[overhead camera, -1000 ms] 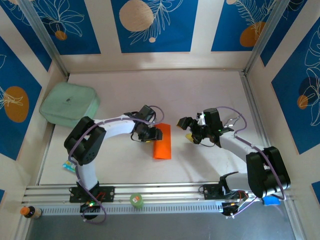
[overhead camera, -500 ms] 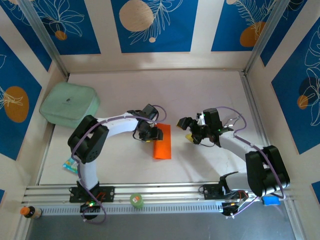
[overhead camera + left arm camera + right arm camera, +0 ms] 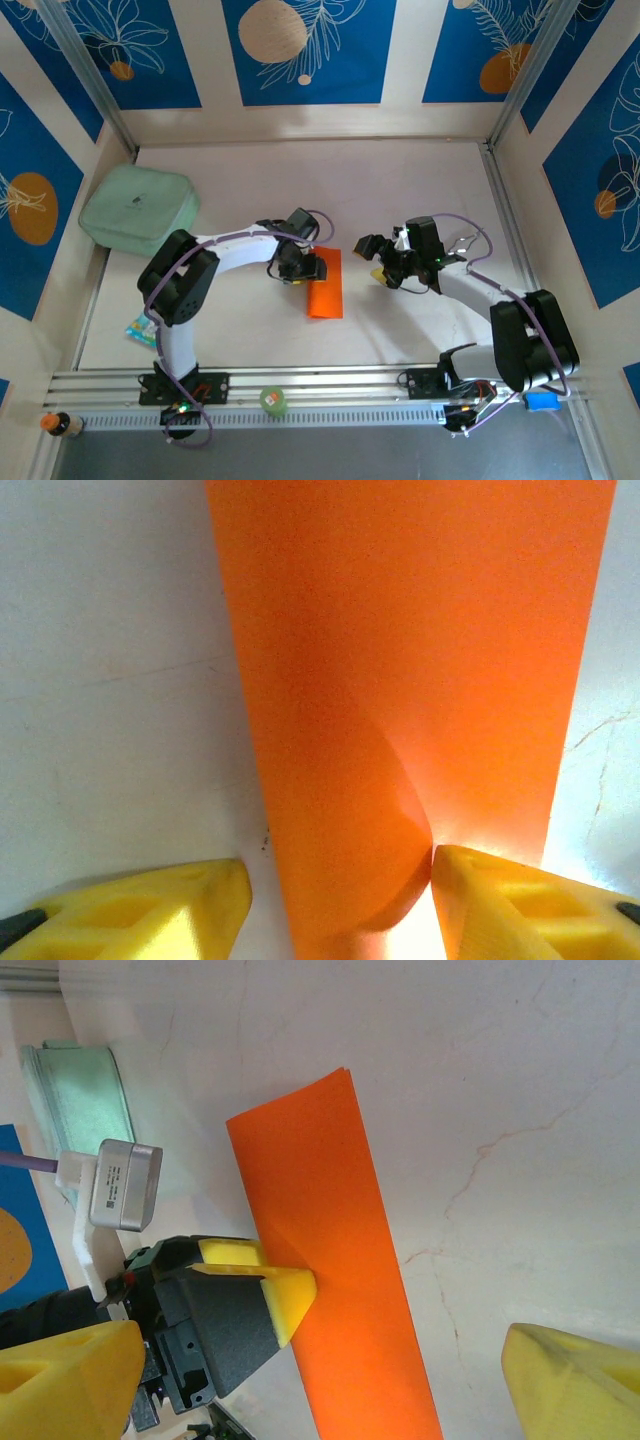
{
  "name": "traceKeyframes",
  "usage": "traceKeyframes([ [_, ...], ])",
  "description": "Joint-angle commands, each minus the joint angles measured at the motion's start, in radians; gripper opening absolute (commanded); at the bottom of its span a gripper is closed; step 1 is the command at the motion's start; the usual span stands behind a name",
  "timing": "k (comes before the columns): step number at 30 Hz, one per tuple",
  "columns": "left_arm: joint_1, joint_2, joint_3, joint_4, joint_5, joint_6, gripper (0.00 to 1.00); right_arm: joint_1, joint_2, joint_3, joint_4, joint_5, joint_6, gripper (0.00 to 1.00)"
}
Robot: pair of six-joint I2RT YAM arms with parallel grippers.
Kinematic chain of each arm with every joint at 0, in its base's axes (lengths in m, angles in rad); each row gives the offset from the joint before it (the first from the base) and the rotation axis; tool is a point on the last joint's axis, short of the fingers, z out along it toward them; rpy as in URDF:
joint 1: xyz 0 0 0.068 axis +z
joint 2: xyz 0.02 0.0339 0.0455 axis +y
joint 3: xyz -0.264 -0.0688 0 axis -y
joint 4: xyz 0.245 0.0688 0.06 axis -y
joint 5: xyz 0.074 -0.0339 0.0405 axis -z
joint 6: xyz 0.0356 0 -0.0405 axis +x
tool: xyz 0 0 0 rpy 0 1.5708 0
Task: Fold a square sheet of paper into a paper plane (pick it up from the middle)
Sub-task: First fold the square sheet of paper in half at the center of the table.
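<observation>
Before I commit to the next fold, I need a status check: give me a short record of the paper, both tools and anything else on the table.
paper: orange paper, folded into a narrow strip, lying on the table; one layer bulges near the middle of its left edge
left tool: left tool open, straddling the strip's left edge about midway along; one finger touches the bulging layer, the other stands clear
right tool: right tool open, right of the strip, apart from it
other: green pad, far left

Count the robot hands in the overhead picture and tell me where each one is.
2. The left hand sits over the left edge of the orange paper; the right hand hangs open just right of the paper, apart from it. None seem hidden.
</observation>
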Motion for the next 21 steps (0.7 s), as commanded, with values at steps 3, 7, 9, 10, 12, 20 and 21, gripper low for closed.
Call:
traceKeyframes([
  [3,-0.007,0.095,-0.026,-0.028,-0.091,0.030,0.56,0.008,0.008,0.017,-0.015,-0.025,-0.016,0.92],
  [7,-0.007,0.105,-0.014,-0.042,-0.095,0.057,0.56,0.010,0.011,0.018,-0.015,-0.027,-0.016,0.92],
  [9,-0.007,0.107,-0.010,-0.046,-0.100,0.068,0.56,0.008,0.012,0.019,-0.015,-0.027,-0.016,0.92],
  [10,-0.007,0.108,-0.009,-0.048,-0.102,0.071,0.56,0.008,0.013,0.020,-0.015,-0.027,-0.016,0.92],
  [12,-0.006,0.110,-0.002,-0.053,-0.104,0.076,0.56,0.009,0.012,0.020,-0.014,-0.029,-0.016,0.92],
  [20,-0.007,0.116,0.011,-0.057,-0.113,0.066,0.57,0.012,0.015,0.020,-0.010,-0.032,-0.019,0.92],
  [21,-0.007,0.116,0.009,-0.050,-0.107,0.061,0.57,0.014,0.018,0.019,-0.007,-0.036,-0.019,0.93],
])
